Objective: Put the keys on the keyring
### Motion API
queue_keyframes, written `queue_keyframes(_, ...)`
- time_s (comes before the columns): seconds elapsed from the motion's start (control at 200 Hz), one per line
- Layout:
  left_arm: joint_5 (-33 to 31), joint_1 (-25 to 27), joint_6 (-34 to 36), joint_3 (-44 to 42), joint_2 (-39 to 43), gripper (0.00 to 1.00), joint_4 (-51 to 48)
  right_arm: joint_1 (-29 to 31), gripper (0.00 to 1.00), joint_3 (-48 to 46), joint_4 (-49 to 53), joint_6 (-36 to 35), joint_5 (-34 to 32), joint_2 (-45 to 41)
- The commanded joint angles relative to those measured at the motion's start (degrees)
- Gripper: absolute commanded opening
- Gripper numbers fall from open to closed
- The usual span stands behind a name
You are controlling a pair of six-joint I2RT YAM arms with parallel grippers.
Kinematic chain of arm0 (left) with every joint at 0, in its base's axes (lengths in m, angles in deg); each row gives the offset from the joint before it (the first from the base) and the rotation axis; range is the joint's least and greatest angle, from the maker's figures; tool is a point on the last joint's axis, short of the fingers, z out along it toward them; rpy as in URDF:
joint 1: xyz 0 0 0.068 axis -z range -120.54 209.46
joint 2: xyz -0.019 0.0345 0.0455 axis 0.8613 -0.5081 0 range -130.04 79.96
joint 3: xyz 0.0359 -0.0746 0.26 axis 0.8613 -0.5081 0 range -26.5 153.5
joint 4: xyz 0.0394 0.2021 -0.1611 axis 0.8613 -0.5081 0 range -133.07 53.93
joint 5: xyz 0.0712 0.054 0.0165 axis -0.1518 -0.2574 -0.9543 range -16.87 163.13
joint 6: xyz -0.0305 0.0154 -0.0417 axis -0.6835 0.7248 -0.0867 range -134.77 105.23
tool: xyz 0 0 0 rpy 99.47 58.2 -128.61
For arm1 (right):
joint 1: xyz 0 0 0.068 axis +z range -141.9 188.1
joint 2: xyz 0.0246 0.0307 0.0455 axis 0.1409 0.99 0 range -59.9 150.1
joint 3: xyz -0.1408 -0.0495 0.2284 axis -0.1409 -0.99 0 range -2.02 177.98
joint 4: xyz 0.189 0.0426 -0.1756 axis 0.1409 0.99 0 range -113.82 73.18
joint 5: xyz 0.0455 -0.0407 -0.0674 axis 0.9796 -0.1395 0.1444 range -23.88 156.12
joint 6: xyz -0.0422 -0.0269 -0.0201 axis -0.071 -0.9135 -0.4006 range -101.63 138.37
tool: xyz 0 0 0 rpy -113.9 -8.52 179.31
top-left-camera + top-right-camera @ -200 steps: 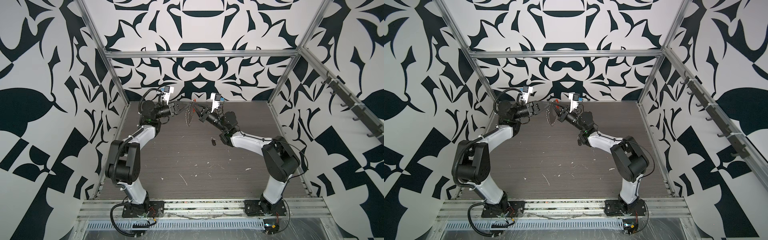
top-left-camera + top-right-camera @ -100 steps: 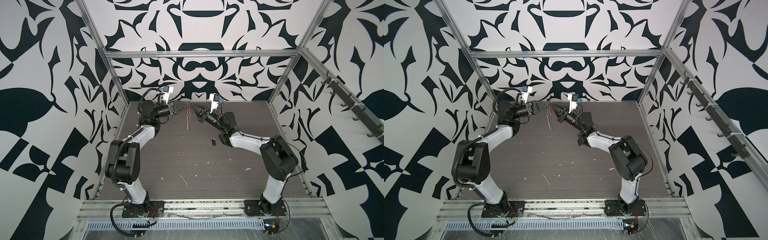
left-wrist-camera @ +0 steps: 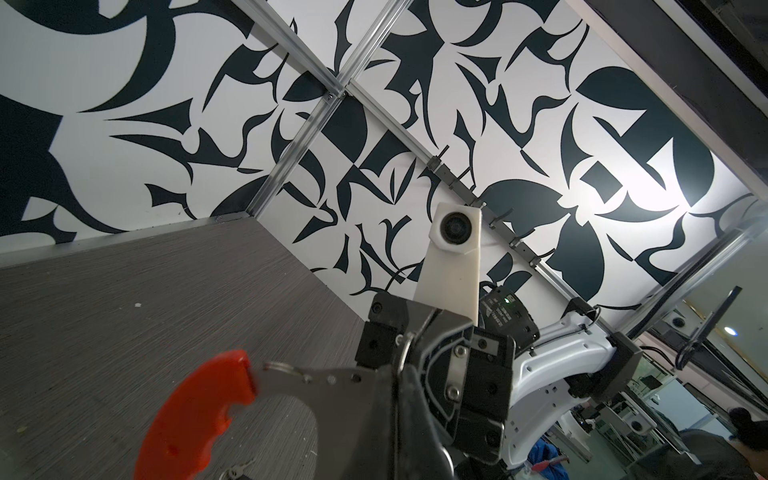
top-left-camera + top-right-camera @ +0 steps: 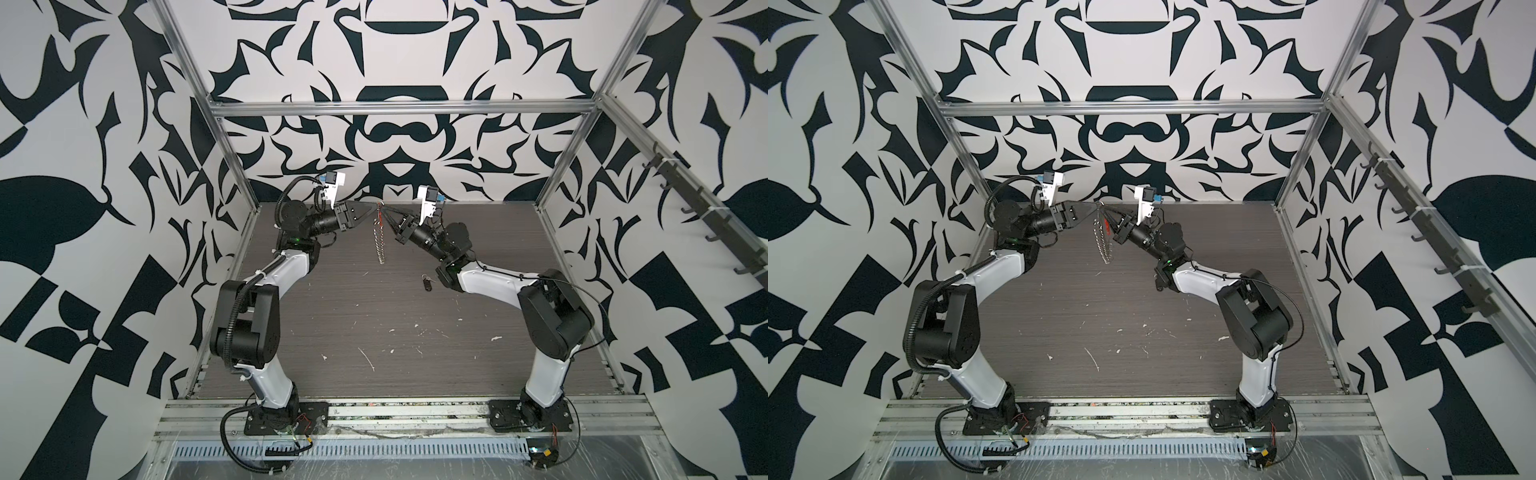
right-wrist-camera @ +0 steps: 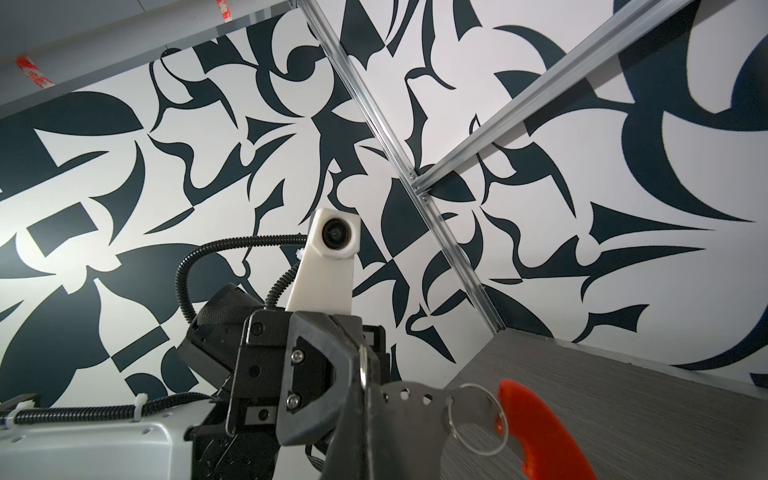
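For this step, one side should probably keep a firm pinch near the split ring (image 5: 478, 419) while the other lets go to fetch the key (image 4: 426, 284), which lay on the desk (image 4: 374, 332) right of centre, beside the right forearm. The left end effector (image 4: 371, 205) and right end effector (image 4: 387, 214) were both clamped on the keyring (image 4: 380, 239), held aloft near the middle of the far edge, with the arms reaching inward tip to tip.

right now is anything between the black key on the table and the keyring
Nothing visible stands between them. The key lies on the table beside the right arm; the keyring hangs in the air farther back. But the left gripper and right gripper are both shut on the keyring, so neither is free.
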Motion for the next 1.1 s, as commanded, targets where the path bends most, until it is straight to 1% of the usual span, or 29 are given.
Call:
queue_keyframes(0.0,2.2,0.8,-0.6,1.5,-0.4,0.0,3.9,0.9,0.0,2.7,-2.1,-0.3,1.5,-0.5)
queue_keyframes(0.08,2.1,0.8,0.2,0.5,0.1,0.0,5.1,0.9,0.0,2.4,-1.7,-0.7,1.5,-0.7)
queue_keyframes(0.155,0.8,0.8,3.5,-1.5,1.9,0.0,3.8,0.8,0.0,1.8,-0.7,-1.5,1.3,-1.1)
queue_keyframes(0.23,-1.6,0.9,9.8,-3.3,4.8,0.0,-3.8,0.6,0.0,1.0,0.6,-2.5,0.8,-1.7)
queue_keyframes(0.33,-4.8,1.6,19.3,-4.0,8.9,0.0,-17.8,0.4,0.0,0.5,0.3,-2.1,0.9,-1.7)
queue_keyframes(0.42,-5.8,3.2,24.1,-3.7,10.5,0.0,-23.4,0.3,0.0,1.3,0.2,-1.3,1.7,-1.0)
queue_keyframes(0.6,-5.2,4.7,24.0,-2.2,9.7,0.0,-24.8,0.5,0.0,2.7,-2.4,1.9,2.5,0.8)
queue_keyframes(0.73,-7.8,4.8,25.5,-2.5,11.0,0.0,-28.3,0.5,0.0,1.7,-1.9,0.9,2.7,0.1)
queue_keyframes(0.805,-7.9,4.7,25.1,-2.2,11.1,0.0,-29.0,0.4,0.0,1.6,-2.1,1.1,3.0,0.1)
queue_keyframes(0.86,-6.7,4.7,24.2,-1.3,10.4,0.12,-29.1,0.5,0.0,1.8,-2.7,1.6,3.1,0.4)
queue_keyframes(0.915,-5.6,4.7,23.4,-0.4,9.6,0.18,-29.0,0.4,0.0,2.0,-3.2,2.0,3.1,0.7)
queue_keyframes(1.055,-5.2,4.7,22.8,-0.3,9.2,0.21,-28.5,0.4,0.0,2.0,-3.5,2.2,3.3,0.4)
queue_keyframes(1.095,-5.2,4.7,22.8,-0.5,9.3,0.17,-28.4,0.4,0.0,1.9,-3.4,2.1,3.2,0.3)
